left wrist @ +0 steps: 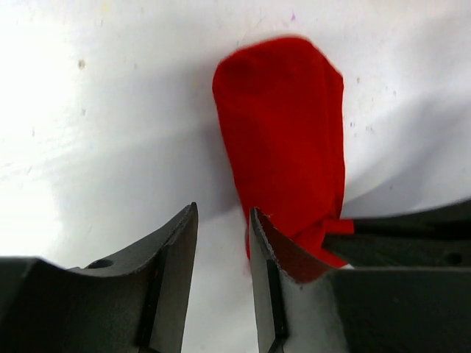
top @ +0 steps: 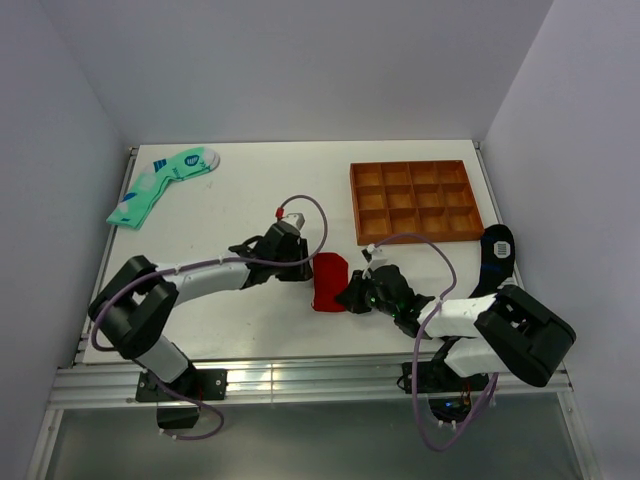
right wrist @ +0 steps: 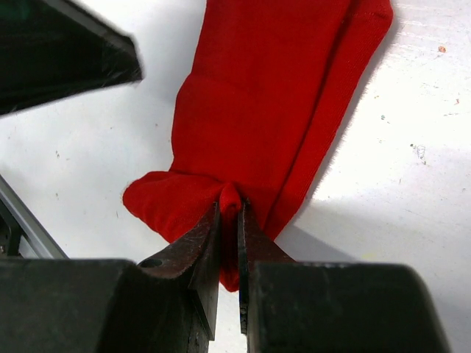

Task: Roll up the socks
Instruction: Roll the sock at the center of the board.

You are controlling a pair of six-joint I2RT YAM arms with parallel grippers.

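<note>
The red socks (top: 329, 283) lie folded flat on the white table between the two arms. In the right wrist view my right gripper (right wrist: 229, 213) is shut on a pinched fold at the near edge of the socks (right wrist: 272, 110). My left gripper (left wrist: 223, 220) stands open at the socks' left side. Mostly bare table shows between its fingers, and its right finger (left wrist: 266, 257) rests against the edge of the socks (left wrist: 283, 140). In the top view the left gripper (top: 304, 262) is at the upper left of the socks and the right gripper (top: 352, 292) at their right edge.
A brown compartment tray (top: 414, 200) stands at the back right. A mint-green sock with blue marks (top: 162, 183) lies at the back left. A black sock with white pattern (top: 496, 252) lies by the right edge, near the right arm.
</note>
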